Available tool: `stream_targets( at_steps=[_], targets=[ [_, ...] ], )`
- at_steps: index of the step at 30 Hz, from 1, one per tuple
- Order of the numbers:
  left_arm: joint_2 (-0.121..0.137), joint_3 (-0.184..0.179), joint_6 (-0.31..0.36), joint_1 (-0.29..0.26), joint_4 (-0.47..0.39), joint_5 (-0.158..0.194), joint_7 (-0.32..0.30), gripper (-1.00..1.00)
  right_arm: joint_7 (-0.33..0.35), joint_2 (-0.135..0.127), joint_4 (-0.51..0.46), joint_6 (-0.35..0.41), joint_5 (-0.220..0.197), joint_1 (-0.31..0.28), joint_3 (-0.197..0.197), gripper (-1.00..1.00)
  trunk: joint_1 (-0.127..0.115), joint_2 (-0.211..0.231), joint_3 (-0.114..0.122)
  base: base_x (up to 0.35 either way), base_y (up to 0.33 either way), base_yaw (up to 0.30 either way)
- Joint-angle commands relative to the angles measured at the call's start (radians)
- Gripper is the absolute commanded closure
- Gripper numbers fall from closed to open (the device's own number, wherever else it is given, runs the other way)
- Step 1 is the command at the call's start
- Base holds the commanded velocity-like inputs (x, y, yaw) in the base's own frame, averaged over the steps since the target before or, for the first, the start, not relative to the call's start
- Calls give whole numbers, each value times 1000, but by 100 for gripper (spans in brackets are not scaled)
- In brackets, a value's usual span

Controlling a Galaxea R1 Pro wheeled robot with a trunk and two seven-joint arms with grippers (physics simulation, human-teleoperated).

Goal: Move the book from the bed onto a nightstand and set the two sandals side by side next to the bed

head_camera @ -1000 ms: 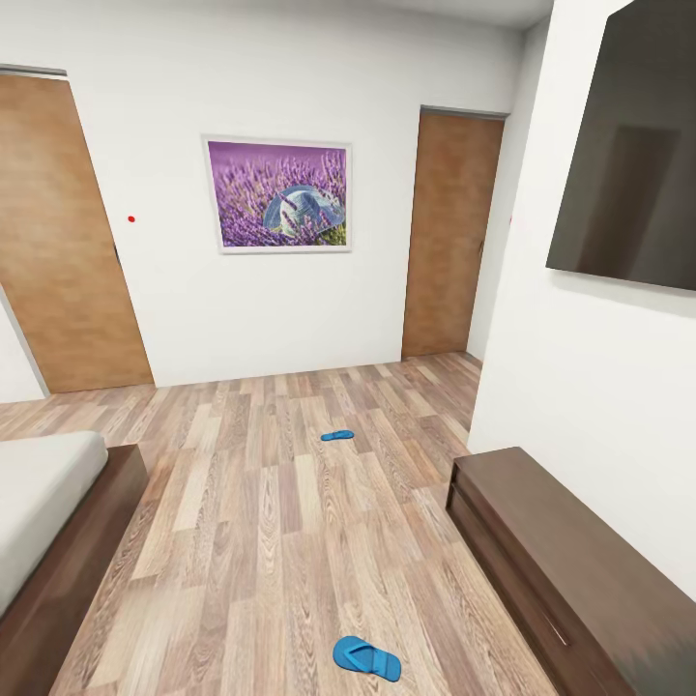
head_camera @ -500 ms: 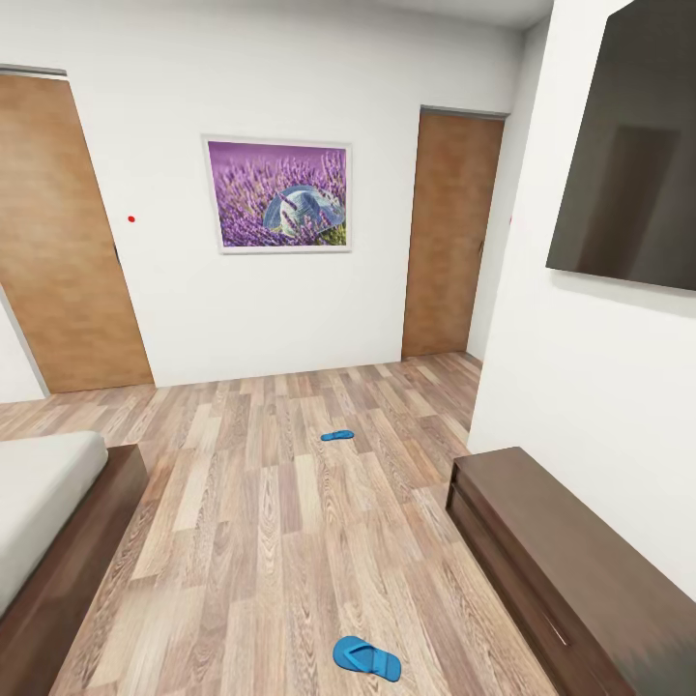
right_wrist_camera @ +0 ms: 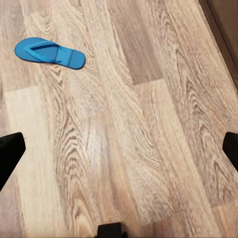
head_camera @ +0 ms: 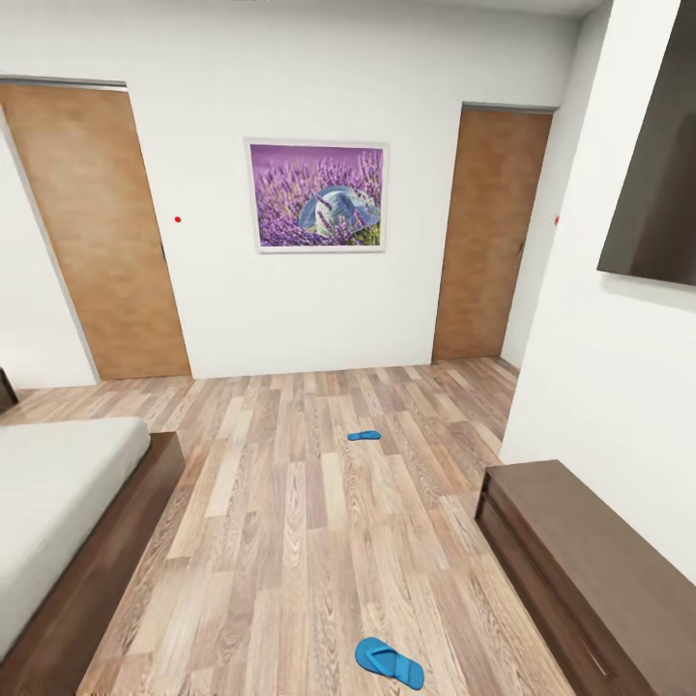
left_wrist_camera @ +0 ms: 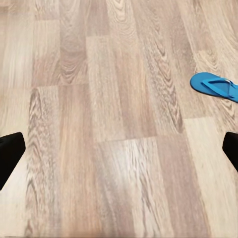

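Note:
Two bright blue sandals lie apart on the wood floor: one near me, the other farther off toward the back wall. The bed, with its pale mattress and dark frame, is at the left. The book is out of view, and only an edge of the nightstand shows at the far left. My left gripper hangs open above bare floor, with a sandal off to one side ahead of it. My right gripper is open too, over the planks, with a sandal lying ahead of it. Neither gripper holds anything.
A long low dark-wood cabinet runs along the right wall under a dark wall panel. Two brown doors flank a lavender picture on the back wall. Open floor lies between bed and cabinet.
The whole head view has shifted to the right, so the camera has turned left; more of the bed and the left door show. The sandals lie where they were.

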Motion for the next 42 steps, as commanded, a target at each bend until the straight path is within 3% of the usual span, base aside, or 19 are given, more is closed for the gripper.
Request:
stream_targets(
  at_steps=[1,8,42],
  targets=[
    [0,0,-1,0,-1,3,0,-100,-1,0,1,-3,0,0,-1,-100,0,0,-1,0,0,282],
    [0,0,-1,0,-1,3,0,-100,0,0,1,-3,0,0,-1,-100,0,0,-1,0,0,139],
    [0,0,-1,0,-1,3,0,-100,0,0,1,-5,0,0,-1,-100,0,0,-1,0,0,2]
  ],
)
